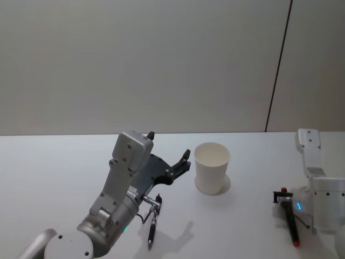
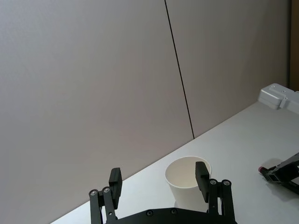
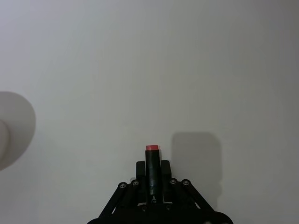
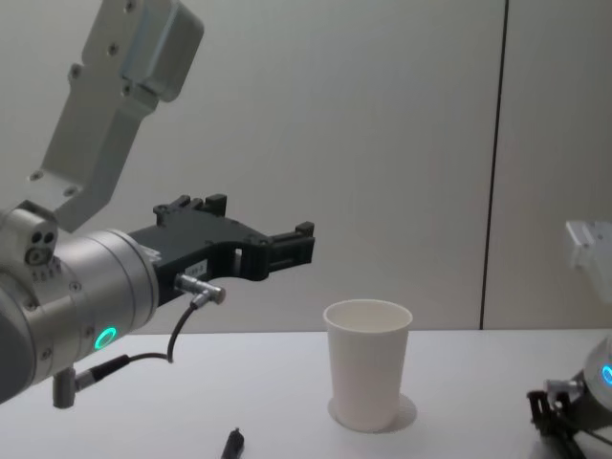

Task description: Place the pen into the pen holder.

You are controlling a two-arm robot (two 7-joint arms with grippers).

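The pen holder, a white paper cup (image 1: 211, 168), stands upright mid-table, also seen in the chest view (image 4: 367, 368) and between the left fingers in the left wrist view (image 2: 184, 186). My right gripper (image 1: 285, 208) sits low at the table's right, shut on a black pen with a red end (image 1: 292, 226); the right wrist view shows that pen (image 3: 152, 163) sticking out past the gripper (image 3: 152, 175). My left gripper (image 1: 169, 144) hangs open and empty in the air just left of the cup, visible in the chest view (image 4: 263, 218). A second dark pen (image 1: 152, 229) lies on the table under the left arm.
The white table (image 1: 64, 172) has bare room on the left and in front of the cup. A grey wall with a dark vertical seam (image 1: 277, 65) stands behind. A cable plug (image 1: 156, 202) hangs from the left wrist above the lying pen.
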